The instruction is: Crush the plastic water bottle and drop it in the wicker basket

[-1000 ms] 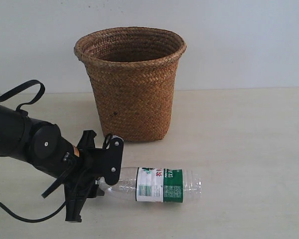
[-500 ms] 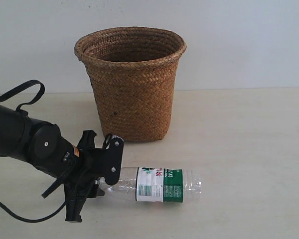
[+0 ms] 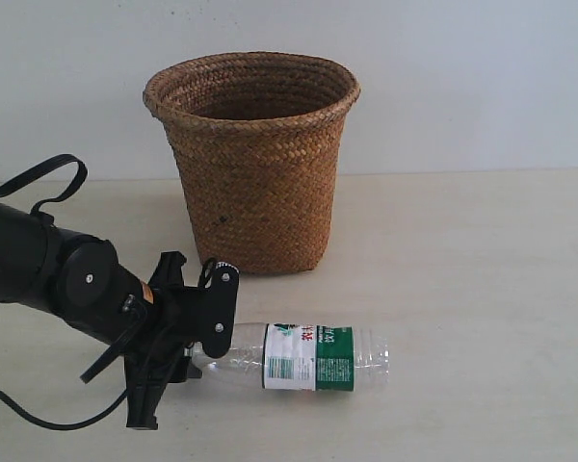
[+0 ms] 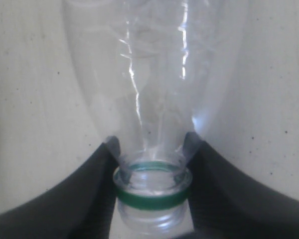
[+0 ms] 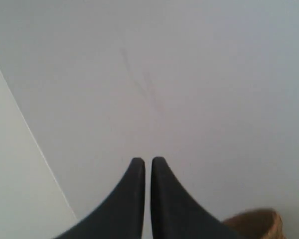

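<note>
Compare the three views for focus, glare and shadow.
Exterior view: evenly lit, sharp, faint shadows beneath the wicker basket and plastic water bottle. Left wrist view: soft close-up, white glare streaks on the bottle, left end effector dark and blurred. Right wrist view: right end effector soft-edged against a pale backdrop.

The basket is set upright toward the back of the counter. The bottle is laid on its side before it, apart, neck pointed left. The neck is flanked on both sides by the left fingers.
</note>
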